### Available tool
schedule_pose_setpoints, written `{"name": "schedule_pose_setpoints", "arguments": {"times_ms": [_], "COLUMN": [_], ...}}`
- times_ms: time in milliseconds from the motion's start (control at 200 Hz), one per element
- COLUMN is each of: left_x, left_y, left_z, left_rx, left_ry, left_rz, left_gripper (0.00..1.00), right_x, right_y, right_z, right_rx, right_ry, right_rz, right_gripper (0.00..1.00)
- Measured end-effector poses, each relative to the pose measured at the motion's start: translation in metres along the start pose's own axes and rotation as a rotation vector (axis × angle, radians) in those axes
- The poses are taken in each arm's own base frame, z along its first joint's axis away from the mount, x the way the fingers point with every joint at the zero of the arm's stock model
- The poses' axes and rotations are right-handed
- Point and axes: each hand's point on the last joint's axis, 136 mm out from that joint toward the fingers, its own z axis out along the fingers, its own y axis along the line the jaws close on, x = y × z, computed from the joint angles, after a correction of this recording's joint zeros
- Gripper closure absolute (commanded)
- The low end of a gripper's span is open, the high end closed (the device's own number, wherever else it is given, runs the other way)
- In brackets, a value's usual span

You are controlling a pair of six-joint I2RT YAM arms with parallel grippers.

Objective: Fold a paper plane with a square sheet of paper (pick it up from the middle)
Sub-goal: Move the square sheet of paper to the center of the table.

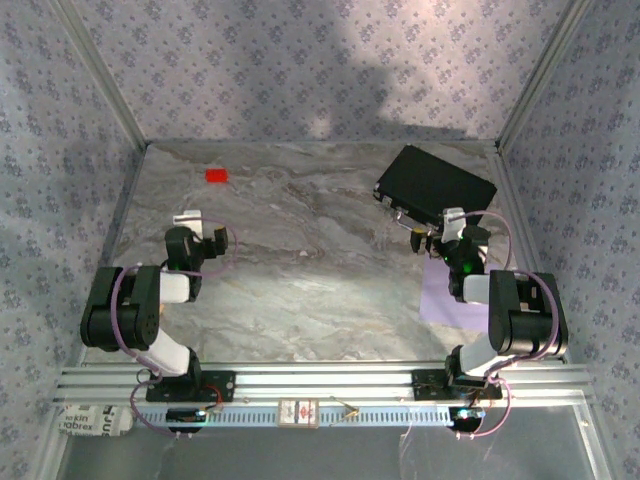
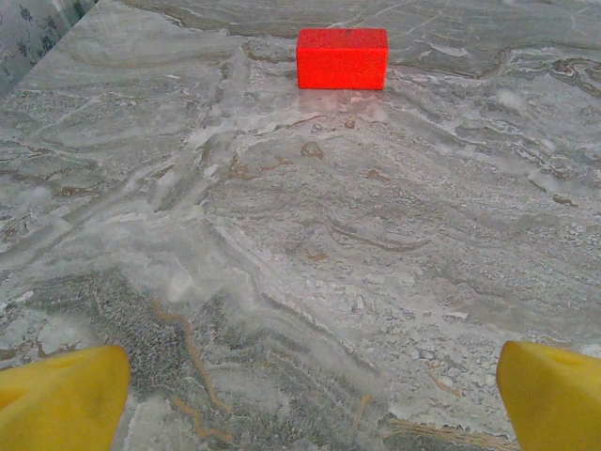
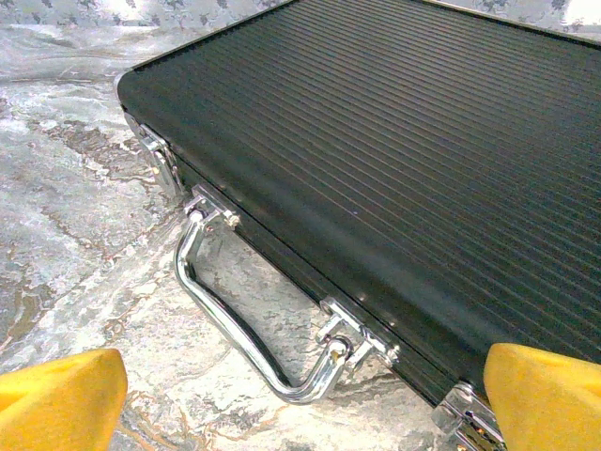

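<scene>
Far to the left of the black case (image 1: 435, 185), the left gripper (image 2: 305, 399) had its yellow fingers (image 2: 61, 399) spread wide. It held nothing, and the small red block (image 2: 343, 58) sat ahead of it. Right by the case's shiny handle (image 3: 254, 329), the right gripper (image 3: 300, 399) was wide open too, and empty. The square sheet of paper (image 1: 445, 300) lay flat on the near side of the case, partly hidden under the right arm. It was probably light, thin and floppy, and easy to crumple, so a soft pinch in its middle seemed best. It looked pale purple and smooth, with no folds I could see.
</scene>
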Motion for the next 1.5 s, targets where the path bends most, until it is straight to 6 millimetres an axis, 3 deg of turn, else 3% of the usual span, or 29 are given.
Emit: {"name": "schedule_pose_setpoints", "arguments": {"times_ms": [255, 400, 475, 685, 750, 820, 954, 1069, 1364, 1499], "left_x": [-0.002, -0.016, -0.030, -0.068, -0.074, -0.078, -0.086, -0.091, -0.060, -0.047], "left_y": [-0.002, -0.001, 0.000, 0.020, 0.023, 0.022, 0.014, 0.010, -0.023, -0.050], "left_z": [-0.002, -0.014, -0.019, -0.034, -0.040, -0.049, -0.068, -0.081, -0.078, -0.081], "left_rx": [0.014, 0.011, 0.003, -0.115, -0.132, -0.125, -0.055, 0.009, 0.154, 0.236], "left_ry": [-0.008, -0.022, -0.027, -0.009, 0.008, 0.013, -0.005, -0.015, 0.186, 0.257], "left_rz": [0.001, -0.003, -0.018, -0.150, -0.174, -0.195, -0.268, -0.336, -0.395, -0.386], "left_gripper": [0.00, 0.00, 0.00, 0.00, 0.00, 0.00, 0.00, 0.00, 0.00, 0.00], "right_x": [0.002, 0.005, -0.004, -0.057, -0.062, -0.050, -0.005, 0.022, 0.062, 0.071], "right_y": [0.002, 0.004, 0.000, -0.014, -0.015, -0.017, -0.018, -0.015, -0.003, 0.001], "right_z": [0.001, -0.002, -0.007, -0.028, -0.034, -0.043, -0.063, -0.079, -0.098, -0.098], "right_rx": [0.012, 0.033, 0.061, 0.141, 0.143, 0.142, 0.179, 0.216, 0.257, 0.250], "right_ry": [0.010, 0.061, 0.079, 0.128, 0.159, 0.211, 0.351, 0.426, 0.520, 0.551], "right_rz": [-0.004, -0.002, 0.020, 0.211, 0.285, 0.376, 0.555, 0.652, 0.784, 0.812], "right_gripper": [0.01, 0.01, 0.01, 0.01, 0.01, 0.01, 0.01, 0.01, 0.01, 0.01]}}
